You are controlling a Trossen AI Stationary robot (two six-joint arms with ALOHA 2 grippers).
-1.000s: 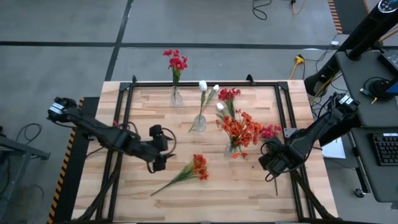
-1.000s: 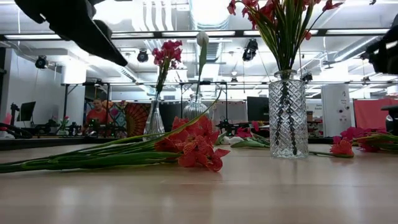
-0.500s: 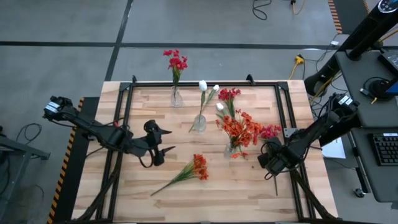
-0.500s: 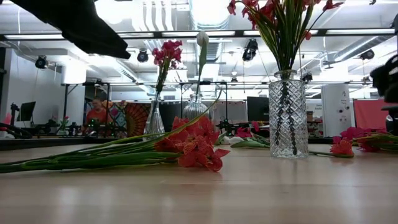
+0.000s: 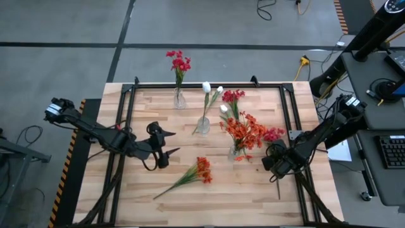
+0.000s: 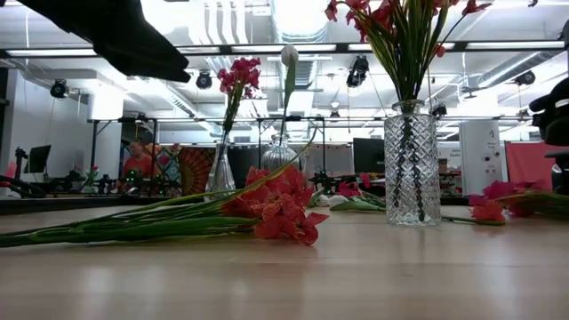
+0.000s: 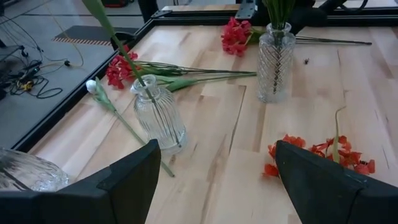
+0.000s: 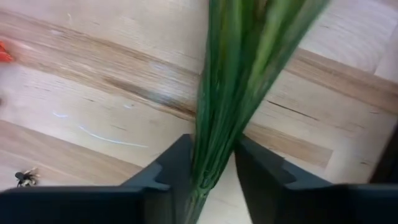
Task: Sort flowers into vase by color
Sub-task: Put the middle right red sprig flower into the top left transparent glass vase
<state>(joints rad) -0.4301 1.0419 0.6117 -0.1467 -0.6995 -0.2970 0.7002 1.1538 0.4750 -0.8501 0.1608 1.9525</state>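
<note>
Flowers partly sorted: crimson, white, orange stems stand in glass vases, one orange-red spray lies near-centre, my right gripper pinches a crimson stem's green stalk, left gripper wide open, empty.

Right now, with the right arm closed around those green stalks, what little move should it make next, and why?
Probably lift. The right tool pinches the green stalks of a crimson flower lying on the table beside the right-hand vase; raising them would clear the wood before carrying.
</note>
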